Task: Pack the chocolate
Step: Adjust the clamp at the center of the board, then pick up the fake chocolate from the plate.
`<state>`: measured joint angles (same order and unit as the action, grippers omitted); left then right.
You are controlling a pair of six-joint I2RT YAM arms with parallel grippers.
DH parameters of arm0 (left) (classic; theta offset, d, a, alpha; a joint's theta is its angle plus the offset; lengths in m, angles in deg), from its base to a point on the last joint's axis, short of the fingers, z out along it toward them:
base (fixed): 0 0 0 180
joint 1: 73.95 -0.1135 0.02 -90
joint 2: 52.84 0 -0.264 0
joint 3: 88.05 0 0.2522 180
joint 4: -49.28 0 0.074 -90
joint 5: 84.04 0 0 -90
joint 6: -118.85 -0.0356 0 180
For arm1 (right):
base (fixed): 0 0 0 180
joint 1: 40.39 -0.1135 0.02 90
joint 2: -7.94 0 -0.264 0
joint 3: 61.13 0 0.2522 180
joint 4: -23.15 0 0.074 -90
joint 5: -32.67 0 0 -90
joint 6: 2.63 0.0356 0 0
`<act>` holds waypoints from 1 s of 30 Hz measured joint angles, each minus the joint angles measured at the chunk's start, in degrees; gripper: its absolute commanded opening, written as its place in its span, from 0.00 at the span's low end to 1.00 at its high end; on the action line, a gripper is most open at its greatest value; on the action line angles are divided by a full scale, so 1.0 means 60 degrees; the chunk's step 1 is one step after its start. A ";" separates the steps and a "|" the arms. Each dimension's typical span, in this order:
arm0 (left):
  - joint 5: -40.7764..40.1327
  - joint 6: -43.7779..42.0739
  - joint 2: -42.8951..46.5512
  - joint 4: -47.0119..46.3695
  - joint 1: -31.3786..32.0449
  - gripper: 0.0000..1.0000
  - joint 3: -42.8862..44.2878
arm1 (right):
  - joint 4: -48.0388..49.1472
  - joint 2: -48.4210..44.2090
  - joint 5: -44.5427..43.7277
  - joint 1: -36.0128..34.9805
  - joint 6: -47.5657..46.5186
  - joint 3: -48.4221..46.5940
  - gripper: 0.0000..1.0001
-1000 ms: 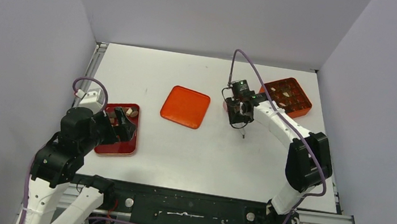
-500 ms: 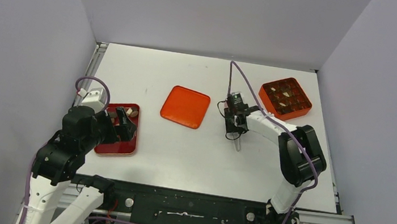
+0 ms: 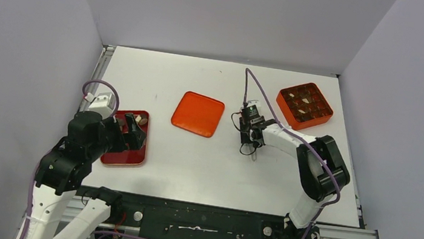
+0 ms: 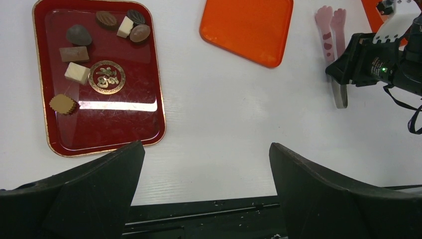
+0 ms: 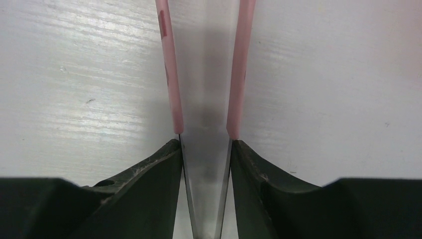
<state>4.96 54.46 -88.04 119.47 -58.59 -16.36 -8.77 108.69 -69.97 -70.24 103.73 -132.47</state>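
Note:
Several chocolate pieces point(image 4: 77, 72), dark and cream, lie at the far end of the dark red tray point(image 4: 114, 119) and in the compartments of the orange box point(image 3: 304, 105) at the back right. My left gripper point(image 4: 206, 164) is open and empty, hovering by the tray's near right corner point(image 3: 135, 131). My right gripper point(image 5: 205, 142) is shut on the metal end of the pink tongs point(image 5: 169, 74), low over the table mid-right point(image 3: 253, 144). The tongs' pink tips point(image 4: 332, 30) point toward the back of the table.
The flat orange lid point(image 3: 197, 113) lies on the table between the tray and the right gripper, and it also shows in the left wrist view point(image 4: 246, 27). Grey walls close in the left, back and right sides. The table's black front edge point(image 4: 199, 209) is just under the left gripper.
My right gripper has carried the tongs down close to the table. The left arm has barely moved.

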 measured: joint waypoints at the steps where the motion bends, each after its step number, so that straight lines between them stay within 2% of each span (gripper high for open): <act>1: 0.0000 0.0004 -0.0025 0.0004 0.0000 0.97 0.0007 | 0.0073 0.0000 -0.0004 -0.0004 0.0000 0.0022 0.38; 5: 0.0015 -0.0033 -0.0178 0.0095 0.0000 0.97 0.0051 | 0.0157 -0.0015 -0.0069 -0.0098 -0.0007 0.0051 0.37; 8: 0.0080 -0.0084 -0.0317 0.0124 -0.0004 0.97 0.0051 | -0.0007 -0.0076 -0.0127 -0.0222 -0.0051 0.0051 0.32; 17: 0.0138 -0.0080 -0.0284 0.0120 0.0000 0.92 0.0047 | -0.1829 -0.1384 -0.0102 -0.0882 -0.0098 -0.0448 0.33; 22: 0.0364 0.0015 -0.0696 -0.0025 -0.0004 0.86 0.0047 | -0.2481 -0.2623 -0.0029 -0.1902 -0.0102 -0.0849 0.34; 26: 0.0637 0.0208 -0.1322 -0.0244 -0.0004 0.86 0.0047 | -0.2677 -0.3319 0.0270 -0.2867 -0.0073 -0.1002 0.34; 30: 0.1490 0.0656 -0.1996 -0.1053 -0.0004 0.85 0.0047 | -0.2521 -0.3679 0.0794 -0.3697 0.0076 -0.1082 0.35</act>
<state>13.90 58.39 -100.02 113.15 -58.61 -16.08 -23.89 86.61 -65.21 -92.42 104.19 -138.96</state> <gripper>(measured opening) 0.858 0.348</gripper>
